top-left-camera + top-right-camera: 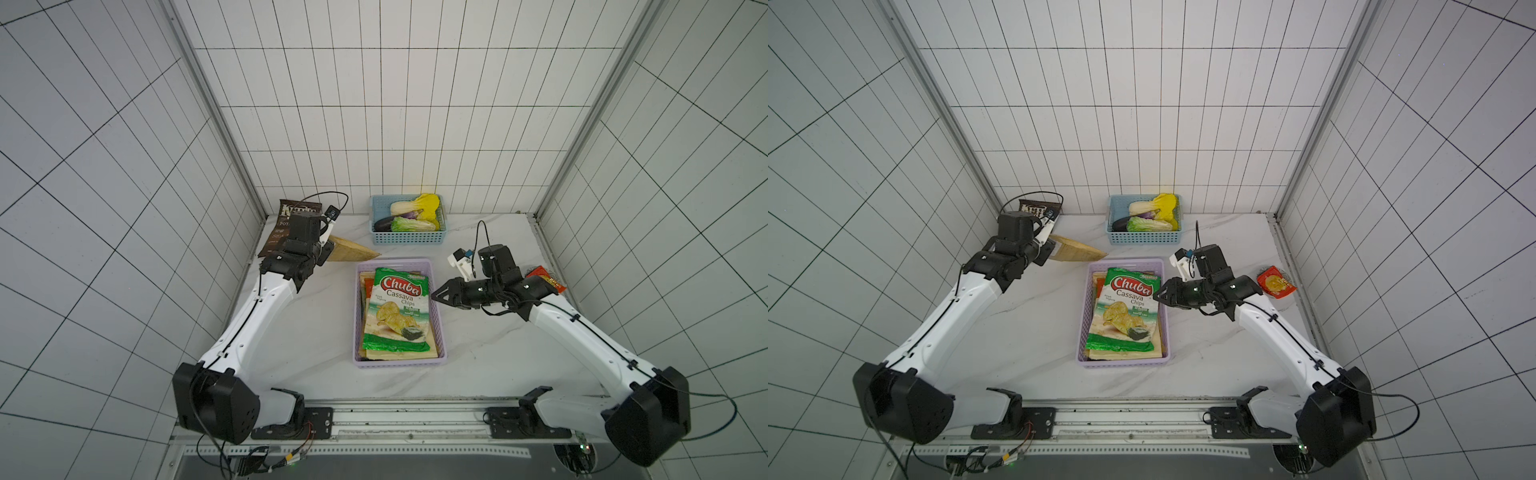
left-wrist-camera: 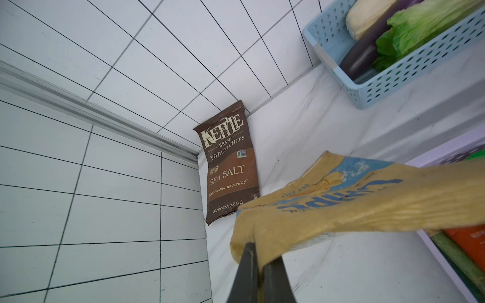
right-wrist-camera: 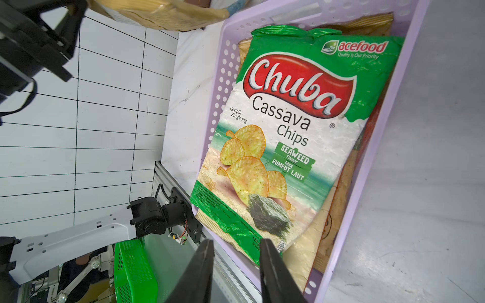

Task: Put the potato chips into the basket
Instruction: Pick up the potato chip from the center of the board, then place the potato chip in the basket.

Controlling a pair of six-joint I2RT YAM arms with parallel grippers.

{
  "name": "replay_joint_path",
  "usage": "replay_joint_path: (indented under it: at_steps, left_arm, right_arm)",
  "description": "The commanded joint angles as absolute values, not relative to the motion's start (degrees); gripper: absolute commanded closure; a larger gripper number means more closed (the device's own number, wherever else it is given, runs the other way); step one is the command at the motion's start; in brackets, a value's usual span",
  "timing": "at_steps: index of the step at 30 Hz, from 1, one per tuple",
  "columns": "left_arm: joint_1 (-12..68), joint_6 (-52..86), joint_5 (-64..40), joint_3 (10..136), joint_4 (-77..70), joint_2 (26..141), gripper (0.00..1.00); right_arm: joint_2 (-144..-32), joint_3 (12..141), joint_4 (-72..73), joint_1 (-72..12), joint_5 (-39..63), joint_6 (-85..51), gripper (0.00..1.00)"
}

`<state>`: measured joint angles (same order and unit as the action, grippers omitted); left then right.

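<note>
The left arm (image 1: 249, 322) and right arm (image 1: 590, 345) have white link shells and black joint housings. A thin black cable runs along each white link, held by black clips. The shoulder housings (image 1: 216, 403) are black and boxy, with small round holes. Each wrist carries a white camera bracket (image 1: 459, 264) and a looping black cable. The left gripper (image 2: 258, 258) and right gripper (image 3: 236, 242) have flat, dark grey, tapered fingers.
</note>
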<state>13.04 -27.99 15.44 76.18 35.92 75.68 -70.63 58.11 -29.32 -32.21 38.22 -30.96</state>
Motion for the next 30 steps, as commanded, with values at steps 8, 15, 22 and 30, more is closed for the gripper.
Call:
replay_joint_path:
  at_steps: [8, 15, 22, 30]
  left_arm:
    - [16.7, -22.97, 7.79, 94.66, 48.2, 73.1, 1.0]
    - [24.41, -19.85, 8.02, 100.94, 52.14, 74.31, 1.0]
    - [32.41, -15.89, 9.13, 101.32, 51.5, 76.26, 1.0]
    - [35.74, -11.56, 5.28, 93.81, 45.65, 75.89, 1.0]
  right_arm:
    - [-70.58, 57.32, -27.45, -31.74, 40.12, -31.54, 0.66]
    - [-69.53, 57.3, -25.58, -31.85, 41.57, -32.6, 0.65]
    - [-69.47, 57.53, -25.32, -31.83, 40.61, -33.65, 0.65]
    - [-69.15, 55.82, -24.41, -31.84, 39.12, -34.93, 0.65]
